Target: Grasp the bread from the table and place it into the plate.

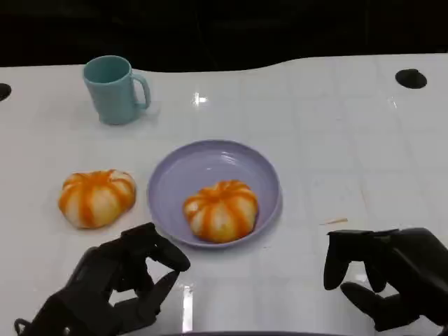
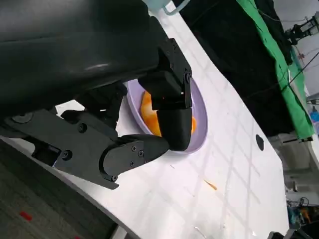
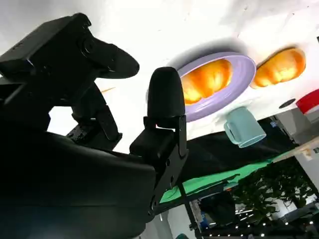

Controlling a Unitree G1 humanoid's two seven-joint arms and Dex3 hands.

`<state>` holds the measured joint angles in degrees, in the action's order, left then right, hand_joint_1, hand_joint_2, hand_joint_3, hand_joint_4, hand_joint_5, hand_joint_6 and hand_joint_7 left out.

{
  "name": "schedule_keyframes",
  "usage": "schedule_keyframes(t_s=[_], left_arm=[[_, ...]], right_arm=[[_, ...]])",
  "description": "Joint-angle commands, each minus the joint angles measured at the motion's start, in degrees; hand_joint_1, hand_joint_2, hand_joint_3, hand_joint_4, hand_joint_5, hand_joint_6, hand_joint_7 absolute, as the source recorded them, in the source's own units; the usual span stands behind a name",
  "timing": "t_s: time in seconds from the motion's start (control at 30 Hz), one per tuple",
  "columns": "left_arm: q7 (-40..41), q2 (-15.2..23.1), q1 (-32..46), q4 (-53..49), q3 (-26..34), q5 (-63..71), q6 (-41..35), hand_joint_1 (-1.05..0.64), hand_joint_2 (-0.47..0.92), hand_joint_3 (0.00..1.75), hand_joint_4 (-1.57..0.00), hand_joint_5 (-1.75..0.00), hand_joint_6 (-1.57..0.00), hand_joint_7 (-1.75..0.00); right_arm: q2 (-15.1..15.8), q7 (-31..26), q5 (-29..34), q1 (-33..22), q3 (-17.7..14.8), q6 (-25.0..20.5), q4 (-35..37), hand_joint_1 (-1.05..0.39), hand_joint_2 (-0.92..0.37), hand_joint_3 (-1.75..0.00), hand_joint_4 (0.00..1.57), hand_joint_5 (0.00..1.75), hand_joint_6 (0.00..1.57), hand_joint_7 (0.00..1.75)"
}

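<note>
Left hand (image 1: pixel 115 283), near front edge of the table (image 1: pixel 336 126): fingers apart, holding nothing. One bread (image 1: pixel 96 198) lies just left of the plate (image 1: pixel 171 175); a second bread (image 1: pixel 220 210) sits in it. Probably light, soft; cup its rounded sides gently. Right hand (image 1: pixel 388 276): open, empty.

Glossy white desk (image 1: pixel 336 140) with a faint grid pattern. Resting directly on it: a teal mug (image 1: pixel 113 89) at the far left, a lavender plate (image 1: pixel 175 175) near centre, and one orange-striped bread (image 1: pixel 96 197) just left of the plate.
</note>
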<state>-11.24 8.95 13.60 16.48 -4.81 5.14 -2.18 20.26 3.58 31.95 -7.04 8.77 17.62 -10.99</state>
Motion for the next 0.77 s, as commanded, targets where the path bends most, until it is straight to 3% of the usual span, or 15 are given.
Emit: schedule_keyframes(t_s=[0.03, 0.77], left_arm=[[-0.33, 0.89, 0.27, 0.1, 0.7, -0.75, 0.47, -0.26, 0.77, 0.72, -0.72, -1.75, -0.65, -1.25], [-0.17, 1.75, 0.48, -2.05, 0.9, -1.13, 3.14, -0.24, 0.75, 0.73, -0.75, -1.75, -0.66, -1.25]], right_arm=[[0.06, -1.8, 0.47, 0.77, -0.16, 0.55, 1.71, 0.0, -0.3, -1.17, 0.93, 1.75, 0.66, 1.51], [-0.65, -3.35, 2.48, 1.27, 0.69, -0.55, 2.42, 0.01, -0.3, -1.13, 0.93, 1.75, 0.67, 1.47]])
